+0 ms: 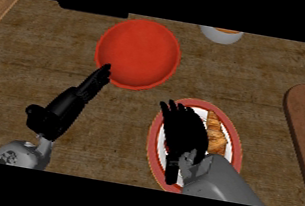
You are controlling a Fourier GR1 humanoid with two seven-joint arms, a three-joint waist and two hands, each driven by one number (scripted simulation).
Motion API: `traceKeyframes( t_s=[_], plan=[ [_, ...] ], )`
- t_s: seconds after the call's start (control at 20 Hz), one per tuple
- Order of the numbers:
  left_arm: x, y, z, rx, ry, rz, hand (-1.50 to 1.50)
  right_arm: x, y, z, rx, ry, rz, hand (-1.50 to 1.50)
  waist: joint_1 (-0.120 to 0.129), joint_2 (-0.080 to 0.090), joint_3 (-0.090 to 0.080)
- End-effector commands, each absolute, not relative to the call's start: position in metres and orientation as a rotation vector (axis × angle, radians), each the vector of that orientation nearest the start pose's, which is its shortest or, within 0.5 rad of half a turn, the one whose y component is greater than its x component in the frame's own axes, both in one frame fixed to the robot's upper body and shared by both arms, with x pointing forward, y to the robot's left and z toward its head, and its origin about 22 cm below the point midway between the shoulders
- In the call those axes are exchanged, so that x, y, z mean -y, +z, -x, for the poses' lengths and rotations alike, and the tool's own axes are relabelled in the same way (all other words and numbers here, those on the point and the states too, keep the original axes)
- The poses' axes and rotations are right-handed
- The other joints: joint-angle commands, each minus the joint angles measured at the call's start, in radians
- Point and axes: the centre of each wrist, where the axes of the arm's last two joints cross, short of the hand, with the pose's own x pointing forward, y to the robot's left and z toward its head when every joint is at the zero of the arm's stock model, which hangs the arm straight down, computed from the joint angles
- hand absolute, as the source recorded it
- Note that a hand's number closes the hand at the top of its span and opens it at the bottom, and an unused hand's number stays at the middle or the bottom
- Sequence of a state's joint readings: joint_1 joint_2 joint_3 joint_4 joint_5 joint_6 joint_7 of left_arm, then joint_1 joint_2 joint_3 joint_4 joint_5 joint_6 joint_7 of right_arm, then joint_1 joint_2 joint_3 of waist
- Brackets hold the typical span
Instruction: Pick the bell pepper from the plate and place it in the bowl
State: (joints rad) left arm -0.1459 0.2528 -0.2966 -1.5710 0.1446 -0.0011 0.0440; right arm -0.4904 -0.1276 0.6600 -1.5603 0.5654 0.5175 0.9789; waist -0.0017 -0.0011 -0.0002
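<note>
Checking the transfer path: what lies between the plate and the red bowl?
In the head view, only bare counter separates plate and bowl.

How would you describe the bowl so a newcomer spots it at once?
On the brown counter, look beyond the red-rimmed white plate, toward the far edge. The bowl lies there, round and wide. Unlike its neighbours, it is solid red all over and empty.

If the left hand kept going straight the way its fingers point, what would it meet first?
Probably the bowl: the left hand points up and to the right, with its fingertips at the bowl's lower left rim. How high the hand is above that rim is unclear.
</note>
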Motion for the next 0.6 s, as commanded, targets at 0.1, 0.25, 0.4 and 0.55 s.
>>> traceKeyframes(
  t_s=[0.1, 0.25, 0.4, 0.55],
  plan=[
    [-0.198, 0.037, -0.256, 1.591, -0.384, 0.171, 0.00, 0.072, 0.073, -0.272, 0.801, 1.398, 0.727, -1.50, 0.005, 0.001, 0.000],
    [-0.216, 0.013, -0.265, 1.583, -0.371, 0.175, 0.00, 0.060, 0.062, -0.263, 0.772, 1.401, 0.707, -1.50, 0.001, 0.002, 0.000],
    [-0.209, 0.034, -0.253, 1.591, -0.400, 0.171, 0.00, 0.067, 0.052, -0.256, 0.756, 1.389, 0.689, -1.50, 0.004, 0.000, 0.000],
    [-0.204, 0.012, -0.265, 1.579, -0.385, 0.176, 0.00, 0.092, 0.042, -0.281, 0.757, 1.419, 0.693, -1.50, 0.003, 0.002, 0.000]
  ],
)
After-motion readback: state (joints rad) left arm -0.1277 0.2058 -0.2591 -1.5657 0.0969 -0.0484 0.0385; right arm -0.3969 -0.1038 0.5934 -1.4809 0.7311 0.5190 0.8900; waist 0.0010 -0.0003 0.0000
